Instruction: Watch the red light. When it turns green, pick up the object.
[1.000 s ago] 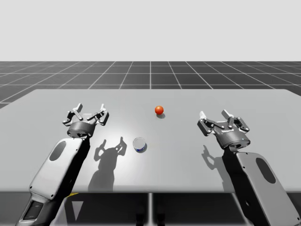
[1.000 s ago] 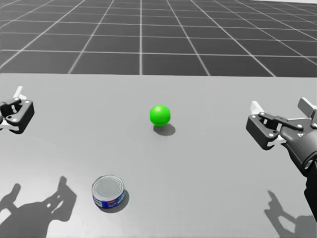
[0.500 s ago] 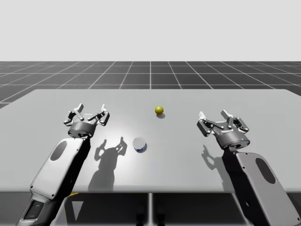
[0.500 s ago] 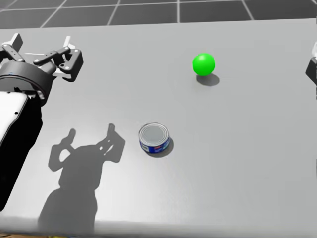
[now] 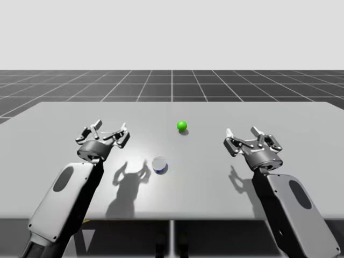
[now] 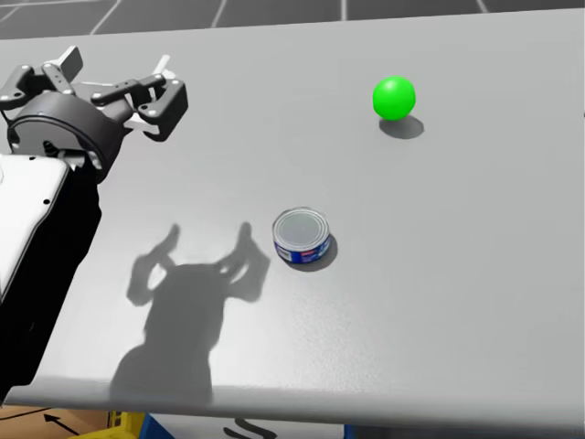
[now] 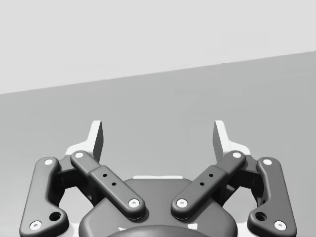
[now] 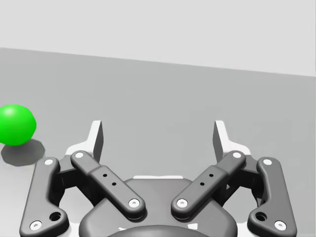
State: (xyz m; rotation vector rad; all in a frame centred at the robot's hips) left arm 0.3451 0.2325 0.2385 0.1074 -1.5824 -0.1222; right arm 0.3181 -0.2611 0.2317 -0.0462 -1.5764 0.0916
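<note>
The light, a small ball (image 5: pixel 181 126), glows green at the table's middle back; it also shows in the head view (image 6: pixel 394 97) and off to one side ahead of my right gripper (image 8: pixel 16 124). A short round can (image 5: pixel 159 164) with a silver lid and blue side stands upright nearer the front (image 6: pixel 303 236). My left gripper (image 5: pixel 107 132) hovers open to the left of the can and apart from it (image 6: pixel 110 82), with nothing between its fingers (image 7: pixel 158 136). My right gripper (image 5: pixel 250 137) hovers open at the table's right, empty (image 8: pixel 158 136).
The grey table (image 5: pixel 301 123) carries nothing besides the can and the light. The left arm's shadow (image 6: pixel 192 283) falls on the table just left of the can. The table's front edge (image 6: pixel 366 416) runs close below the can in the head view.
In the high view the light went from red through yellow to green. My head has turned left and down. My left gripper has shifted slightly right, toward the can.
</note>
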